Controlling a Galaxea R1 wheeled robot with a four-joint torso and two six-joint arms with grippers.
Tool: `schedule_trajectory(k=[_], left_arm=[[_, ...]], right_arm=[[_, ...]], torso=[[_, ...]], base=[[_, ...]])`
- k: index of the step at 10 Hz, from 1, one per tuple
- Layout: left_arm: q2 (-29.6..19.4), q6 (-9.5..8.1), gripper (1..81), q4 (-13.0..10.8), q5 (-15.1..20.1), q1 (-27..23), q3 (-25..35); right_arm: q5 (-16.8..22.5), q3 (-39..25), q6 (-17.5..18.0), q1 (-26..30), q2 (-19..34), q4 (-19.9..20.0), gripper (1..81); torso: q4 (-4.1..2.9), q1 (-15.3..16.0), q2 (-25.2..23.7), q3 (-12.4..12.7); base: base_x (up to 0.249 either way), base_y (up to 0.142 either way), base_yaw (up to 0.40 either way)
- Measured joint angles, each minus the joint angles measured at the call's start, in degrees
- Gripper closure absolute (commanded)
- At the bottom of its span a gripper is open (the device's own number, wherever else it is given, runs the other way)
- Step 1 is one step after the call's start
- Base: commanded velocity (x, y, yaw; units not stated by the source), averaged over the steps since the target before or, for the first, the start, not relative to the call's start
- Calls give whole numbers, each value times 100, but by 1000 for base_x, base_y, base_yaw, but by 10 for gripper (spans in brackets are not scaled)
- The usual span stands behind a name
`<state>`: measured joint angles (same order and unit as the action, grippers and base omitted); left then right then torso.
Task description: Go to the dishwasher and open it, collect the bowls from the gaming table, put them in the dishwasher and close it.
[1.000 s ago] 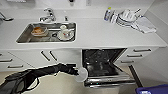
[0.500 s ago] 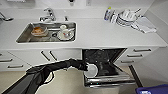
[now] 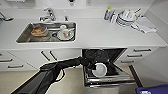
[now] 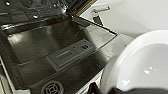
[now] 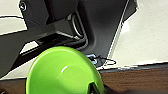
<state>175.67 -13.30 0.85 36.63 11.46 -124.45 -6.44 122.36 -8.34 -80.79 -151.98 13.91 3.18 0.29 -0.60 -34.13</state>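
Observation:
The dishwasher (image 3: 117,76) stands open under the white counter, its door folded down and its dark inside showing. My left gripper (image 3: 93,67) reaches in from the left and is shut on a white bowl (image 3: 100,69), held over the open door. In the left wrist view the white bowl (image 4: 140,67) hangs above the door's inner face (image 4: 50,42) with its detergent compartment. My right gripper (image 5: 96,90) is shut on a green bowl (image 5: 62,72), held near the robot's dark base. The gaming table is out of view.
A steel sink (image 3: 25,37) with dirty dishes sits in the counter at the left. Stacked plates (image 3: 126,16), a bottle (image 3: 108,13) and a cloth (image 3: 145,25) lie at the back right. White drawers (image 3: 140,53) flank the dishwasher. A blue object (image 3: 152,90) is at the lower right.
My left arm has swung to the right with the white bowl, from in front of the white cabinet doors to over the open dishwasher door.

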Motion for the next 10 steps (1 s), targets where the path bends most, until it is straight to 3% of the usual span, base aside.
schedule_trajectory(k=[6, 8, 10], left_arm=[[110, -15, 10, 2, 20, 173, -13], [-339, -1, 10, 2, 77, 317, 474], [-1136, 0, 10, -1, 85, 461, 1252]], right_arm=[[-67, -13, 0, -13, -33, 0, 811], [-61, -284, 2, 52, 85, 1, 811], [-63, -819, 2, 238, 389, 6, 811]], torso=[[0, 0, 0, -2], [0, 0, 0, -2], [0, 0, 0, -2]], base=[[0, 0, 0], [0, 0, 0], [0, 0, 0]])
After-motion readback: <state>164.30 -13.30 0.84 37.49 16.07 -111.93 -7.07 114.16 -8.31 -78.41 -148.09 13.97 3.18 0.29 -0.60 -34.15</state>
